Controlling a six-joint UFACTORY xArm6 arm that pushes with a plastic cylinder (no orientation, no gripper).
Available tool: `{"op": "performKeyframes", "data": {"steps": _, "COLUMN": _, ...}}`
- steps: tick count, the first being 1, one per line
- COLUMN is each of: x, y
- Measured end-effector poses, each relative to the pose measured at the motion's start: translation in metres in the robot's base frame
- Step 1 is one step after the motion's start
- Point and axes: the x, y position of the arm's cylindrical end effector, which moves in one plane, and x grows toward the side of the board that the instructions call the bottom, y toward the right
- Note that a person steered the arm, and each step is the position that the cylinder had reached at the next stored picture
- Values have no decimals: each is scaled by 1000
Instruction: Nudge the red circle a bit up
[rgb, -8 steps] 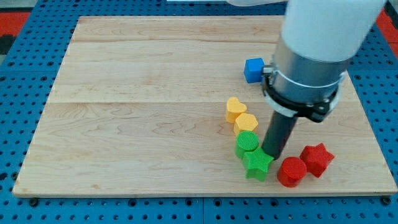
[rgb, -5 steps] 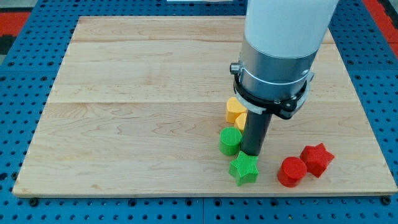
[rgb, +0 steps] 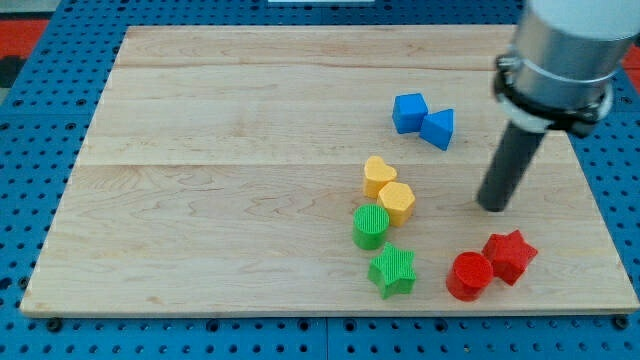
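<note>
Red circle (rgb: 469, 276) low on the wooden board (rgb: 220, 150), near the view's bottom edge, touching the red star (rgb: 510, 255) on its right-upper side. My tip (rgb: 493, 208) on the board above both red blocks, apart from them, roughly over the gap between circle and star; nothing touched, nothing pushed at this moment. No gripper here, only a plain rod, so nothing to open or close and nothing held. Judged from the task: wrong side for an upward nudge, since a push toward the view's top needs the tip below the circle, and very little board remains there before the edge. Probably a detour needed around the circle, on its left side, because the star blocks the right. Risk: star carried along, being in contact with the circle. Further left, a green cylinder (rgb: 370, 226) and a green star (rgb: 392, 271), well clear of the circle; above them a yellow heart (rgb: 378, 176) touching a yellow hexagon-like block (rgb: 397, 203); at the view's top right, a blue cube (rgb: 408, 112) beside a blue triangle-like block (rgb: 438, 128), far from the work.
</note>
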Motion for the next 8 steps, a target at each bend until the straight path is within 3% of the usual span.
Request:
{"op": "performKeyframes", "data": {"steps": 1, "x": 0, "y": 98}}
{"op": "performKeyframes", "data": {"steps": 2, "x": 10, "y": 143}}
{"op": "performKeyframes", "data": {"steps": 3, "x": 22, "y": 142}}
{"op": "performKeyframes", "data": {"steps": 4, "x": 100, "y": 140}}
{"op": "performKeyframes", "data": {"steps": 5, "x": 117, "y": 117}}
{"op": "performKeyframes", "data": {"steps": 8, "x": 119, "y": -76}}
